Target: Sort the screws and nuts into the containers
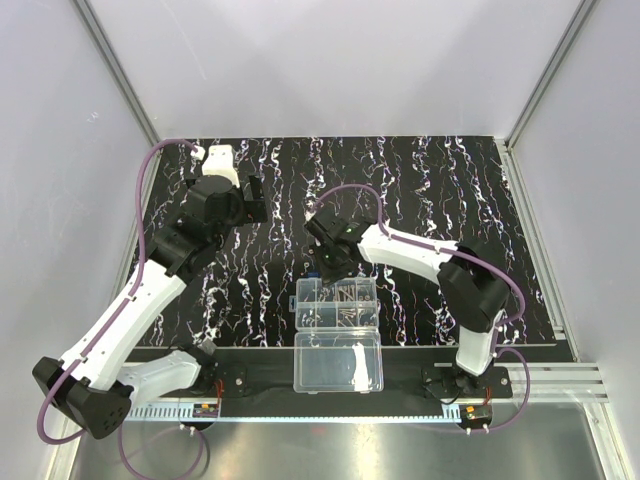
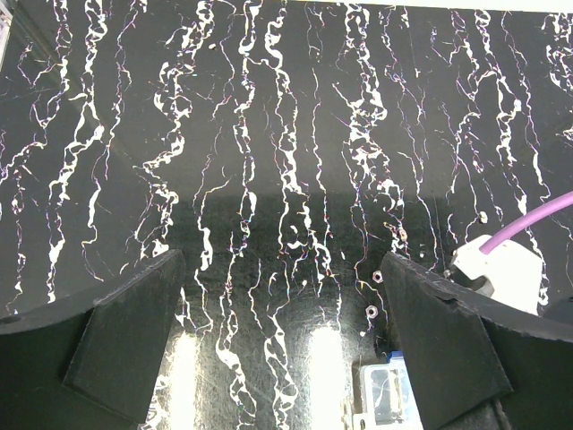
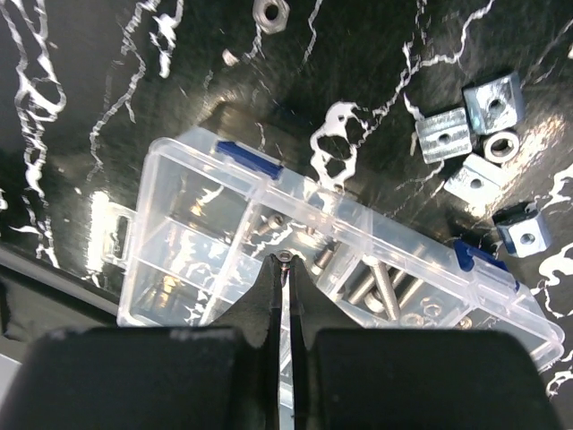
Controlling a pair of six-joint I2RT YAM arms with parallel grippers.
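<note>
- Two white-and-black arms work over the desk's black, white-streaked mat (image 1: 420, 180). The right arm hangs above the clear plastic organizer box (image 1: 337, 303), and the left arm sits well beyond the box's far left corner.
- Left fingers (image 2: 134, 336) are spread wide with nothing between them.
- Right fingers (image 3: 269, 309) are clenched over a middle compartment of the box.
- Silvery square and hexagonal nuts (image 3: 445, 136) lie loose on the mat just past the box's blue-latched side, nearer the right arm.
- Long steel screws (image 3: 385, 291) lie in a neighbouring compartment.
- Tiny silvery screw (image 3: 284, 259), apparently pinched at the right fingertips, has its long axis along them, directly above the box. Letting go should drop it straight in.
</note>
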